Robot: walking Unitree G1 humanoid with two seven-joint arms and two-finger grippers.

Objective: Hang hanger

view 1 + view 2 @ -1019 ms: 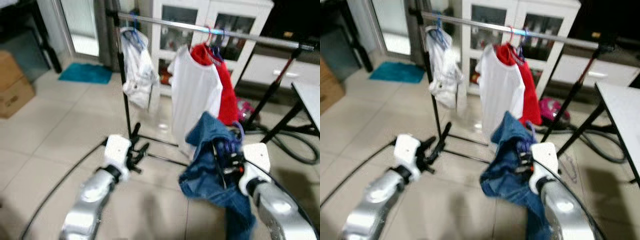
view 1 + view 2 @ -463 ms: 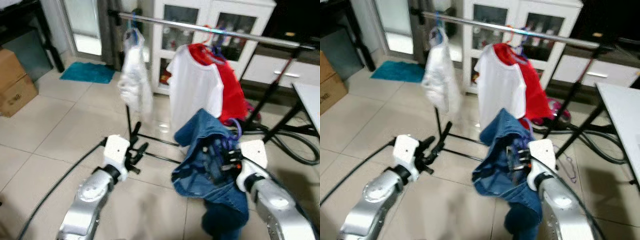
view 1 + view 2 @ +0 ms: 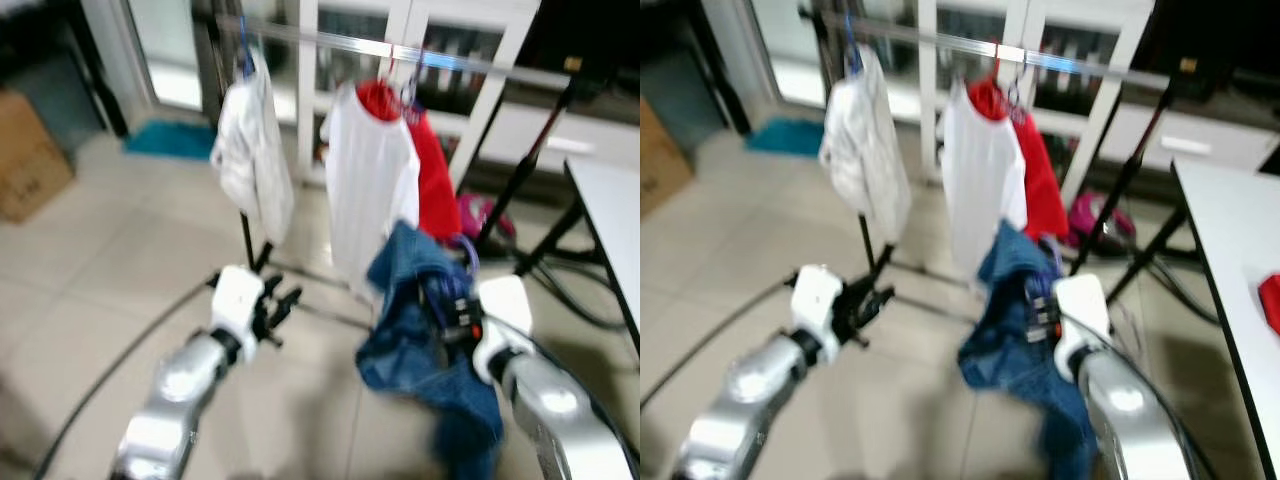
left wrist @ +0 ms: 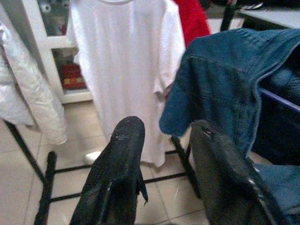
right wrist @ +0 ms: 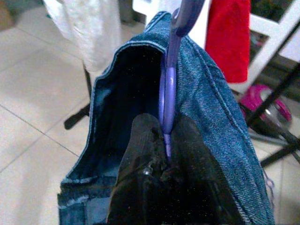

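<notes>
Closest to me, my right gripper (image 5: 165, 140) is pinched tight on the stem of a purple hanger (image 5: 169, 70), and a blue denim garment (image 3: 425, 330) is draped over that hanger, hanging down past the silver forearm toward the tiled floor (image 3: 110, 260). So the hanger is in my right gripper, held in front of the rack and below its rail, not on it. My left gripper (image 4: 164, 154) is raised beside it with its two black fingers (image 4: 122, 159) spread apart and nothing between them; through the gap I see the base of the rack. Just beyond stands the clothes rack, its silver rail (image 3: 450, 62) running across the top on black uprights. From my left to my right it carries a white crumpled garment (image 3: 252, 160) on a blue hanger, then a white T-shirt (image 3: 368, 190) with a red garment (image 3: 438, 185) right behind it. Behind the rack is a white glass-door cabinet (image 3: 500, 60). A cardboard box (image 3: 28, 155) sits off to my left, a teal mat (image 3: 165, 138) lies near the doorway, and a white table edge (image 3: 610, 215) shows at my right. The head views are somewhat blurred.
</notes>
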